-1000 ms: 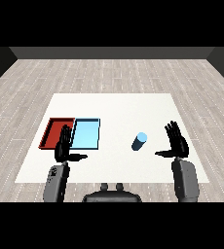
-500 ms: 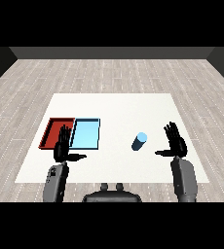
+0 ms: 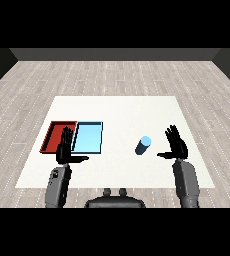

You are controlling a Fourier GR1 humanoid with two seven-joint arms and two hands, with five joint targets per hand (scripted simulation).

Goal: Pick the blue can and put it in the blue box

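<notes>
table point(image 3: 117, 107): we see a white top carrying everything; we take the can as our landmark for every place below.
red tray point(image 3: 52, 134): it lies farthest left of the can, edge to edge with the blue tray. We judge it the likeliest wrong landing spot, since a carry that overshoots the blue tray ends here.
blue tray point(image 3: 88, 138): it lies well left of the can, with bare table between. We judge the carry across that gap the riskiest stretch; a tilted release could leave the can on the rim or let it roll out.
left hand point(image 3: 64, 151): it hangs far left of the can, over the near edge of the two trays, fingers straight and spread, thumb out, holding nothing. We judge that it could block the drop if it stays there.
right hand point(image 3: 176, 145): it hangs just right of the can and apart from it, fingers straight and spread, thumb pointing toward the can, holding nothing. We judge that a sideways approach could knock the can before the fingers curl round it.
can point(image 3: 143, 145): blue, free on the table and touching neither hand; we cannot tell whether it stands or lies. If it lies, we judge a nudge could roll it out of reach.
</notes>
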